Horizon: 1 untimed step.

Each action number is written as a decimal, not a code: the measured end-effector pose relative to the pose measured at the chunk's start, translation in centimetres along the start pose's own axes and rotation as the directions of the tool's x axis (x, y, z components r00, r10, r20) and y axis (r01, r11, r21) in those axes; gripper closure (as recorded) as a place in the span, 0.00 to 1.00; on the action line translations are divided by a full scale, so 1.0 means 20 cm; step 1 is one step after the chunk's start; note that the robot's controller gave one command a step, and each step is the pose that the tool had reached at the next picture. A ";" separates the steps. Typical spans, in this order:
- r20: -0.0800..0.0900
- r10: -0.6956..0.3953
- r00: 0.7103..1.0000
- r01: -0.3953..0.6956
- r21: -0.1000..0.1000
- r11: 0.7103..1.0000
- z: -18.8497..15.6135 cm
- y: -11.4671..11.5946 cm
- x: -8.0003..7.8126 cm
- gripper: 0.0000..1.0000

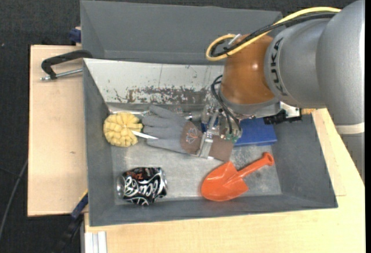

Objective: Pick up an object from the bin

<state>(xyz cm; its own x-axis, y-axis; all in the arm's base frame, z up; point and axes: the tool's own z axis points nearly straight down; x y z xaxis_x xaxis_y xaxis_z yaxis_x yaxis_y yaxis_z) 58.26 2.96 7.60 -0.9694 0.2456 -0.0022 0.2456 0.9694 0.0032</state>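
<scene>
Nearest me, at the front of the grey bin (96, 147), a crushed black drinks can (142, 185) with white lettering lies on its side towards the left corner. To its right is an orange toy shovel (233, 179), blade towards the can and handle pointing up and right. Behind the shovel, about the middle of the bin floor, the gripper (210, 140) is down low at the right end of a grey glove (164, 129). It is close against a small brownish thing (190, 137) lying on the glove; I cannot make out what that thing is. I cannot tell whether the gripper is open or closed, or whether it holds anything. A knobbly yellow ball (122, 129) sits at the glove's left end, touching it. A flat blue slab (257, 133) lies to the right, partly under the arm.
</scene>
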 end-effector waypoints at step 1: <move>-0.007 0.265 0.964 -0.265 -0.016 0.964 0.02 -0.07 -0.11 1.00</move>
<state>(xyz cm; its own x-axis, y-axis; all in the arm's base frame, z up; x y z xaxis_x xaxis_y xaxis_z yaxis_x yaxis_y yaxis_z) 60.15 1.08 7.29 -0.8694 0.4940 0.0053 0.4941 0.8692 0.0197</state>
